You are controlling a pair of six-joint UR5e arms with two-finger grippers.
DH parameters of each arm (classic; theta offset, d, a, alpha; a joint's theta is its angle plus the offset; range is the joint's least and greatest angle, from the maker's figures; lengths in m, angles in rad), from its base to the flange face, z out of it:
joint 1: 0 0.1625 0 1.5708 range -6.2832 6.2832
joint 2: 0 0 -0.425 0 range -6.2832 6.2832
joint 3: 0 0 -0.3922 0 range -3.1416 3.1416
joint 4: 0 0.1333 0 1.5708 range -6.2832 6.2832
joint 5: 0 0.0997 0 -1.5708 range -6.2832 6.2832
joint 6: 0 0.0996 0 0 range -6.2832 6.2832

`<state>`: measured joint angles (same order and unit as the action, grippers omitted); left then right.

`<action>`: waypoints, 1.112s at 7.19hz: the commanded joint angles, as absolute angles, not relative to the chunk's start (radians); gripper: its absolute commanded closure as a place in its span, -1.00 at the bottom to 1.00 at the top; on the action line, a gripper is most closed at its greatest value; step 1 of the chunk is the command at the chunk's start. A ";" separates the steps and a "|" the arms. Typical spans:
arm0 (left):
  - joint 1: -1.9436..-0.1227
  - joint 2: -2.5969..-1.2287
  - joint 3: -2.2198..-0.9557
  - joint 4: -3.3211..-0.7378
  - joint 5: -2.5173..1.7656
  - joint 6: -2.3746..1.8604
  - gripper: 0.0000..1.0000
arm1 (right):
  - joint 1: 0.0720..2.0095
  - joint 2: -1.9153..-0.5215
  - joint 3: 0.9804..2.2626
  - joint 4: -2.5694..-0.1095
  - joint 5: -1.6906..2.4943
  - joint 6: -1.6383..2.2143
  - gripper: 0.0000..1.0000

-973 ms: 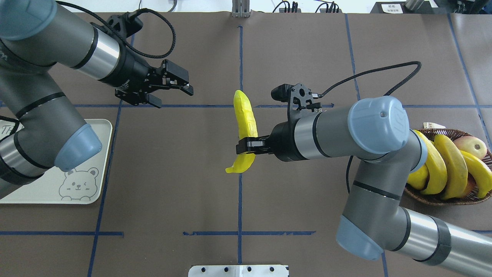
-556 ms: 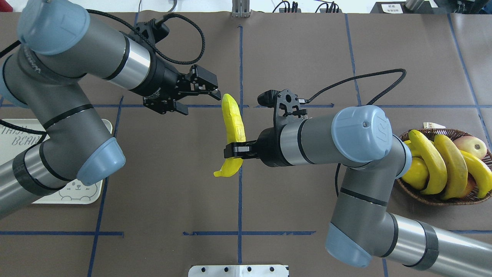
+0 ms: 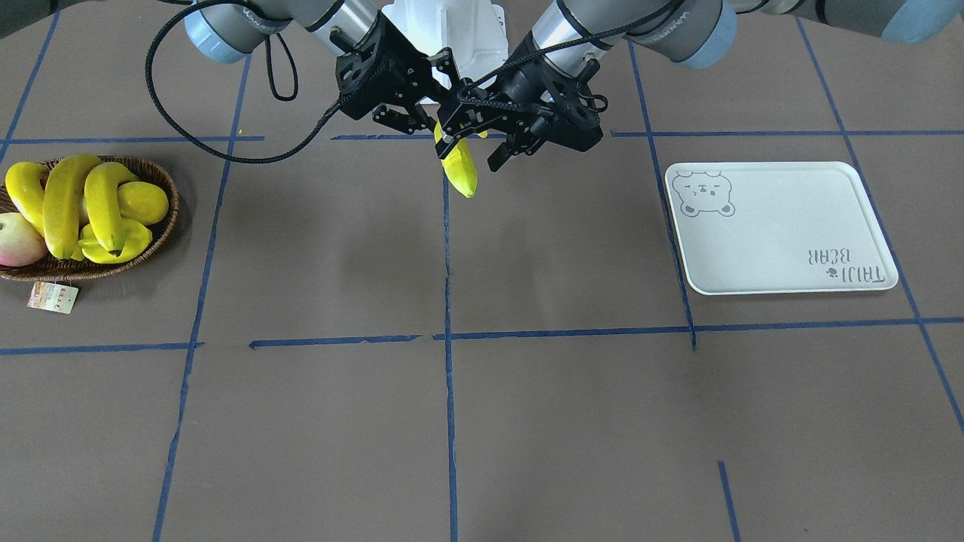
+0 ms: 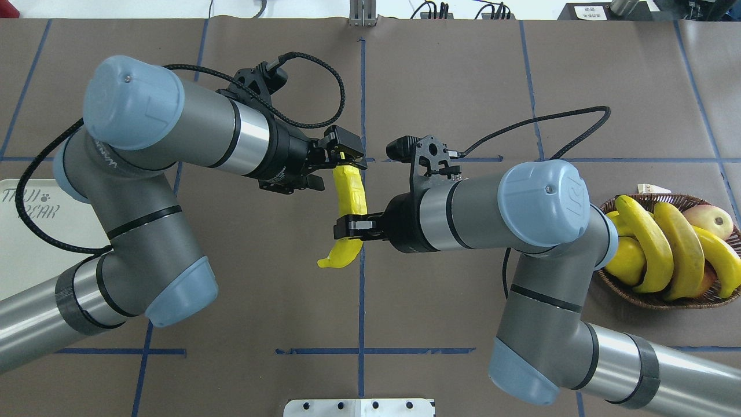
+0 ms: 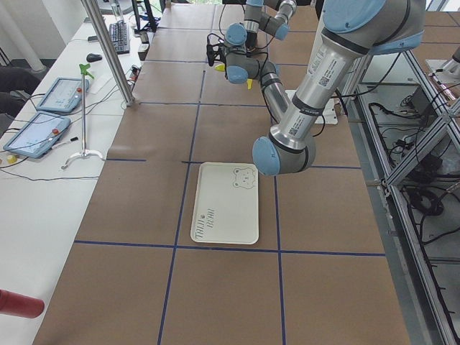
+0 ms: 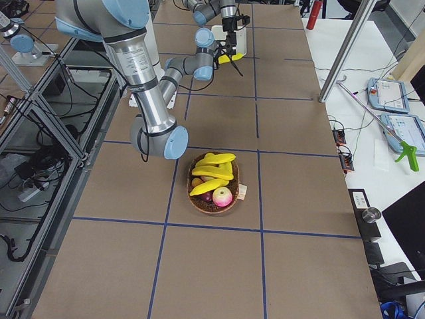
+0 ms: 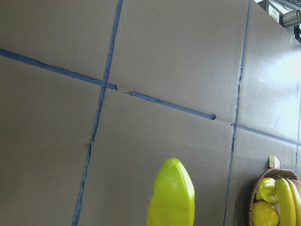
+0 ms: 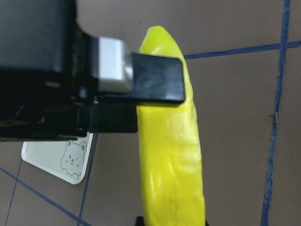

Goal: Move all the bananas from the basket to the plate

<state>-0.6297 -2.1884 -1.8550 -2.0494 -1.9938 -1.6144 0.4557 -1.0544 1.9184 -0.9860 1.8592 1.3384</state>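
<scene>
Over mid-table, one banana [image 4: 350, 191] — three bananas [image 4: 683, 249] in one basket [image 4: 654, 302].

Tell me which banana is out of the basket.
The banana clamped in the right gripper, above mid-table; the other three bananas lie in the basket.

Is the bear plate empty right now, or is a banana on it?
Empty. The plate shows only its bear print and lettering; the one banana out of the basket hangs mid-air in the right claw.
</scene>
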 commanded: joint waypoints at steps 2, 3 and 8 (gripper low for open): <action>-0.617 -2.191 -1.852 -2.052 -1.985 -1.618 -0.45 | 0.456 -1.052 1.921 -0.986 1.859 1.350 0.69; -0.608 -2.189 -1.852 -2.054 -1.985 -1.618 -0.34 | 0.456 -1.052 1.921 -0.985 1.859 1.351 0.68; -0.603 -2.186 -1.855 -2.071 -1.986 -1.621 0.92 | 0.456 -1.052 1.922 -0.986 1.859 1.358 0.16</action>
<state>-0.6030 -2.1881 -1.8530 -2.0640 -1.9853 -1.6231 0.4556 -1.0535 1.9210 -0.9863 1.8592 1.3543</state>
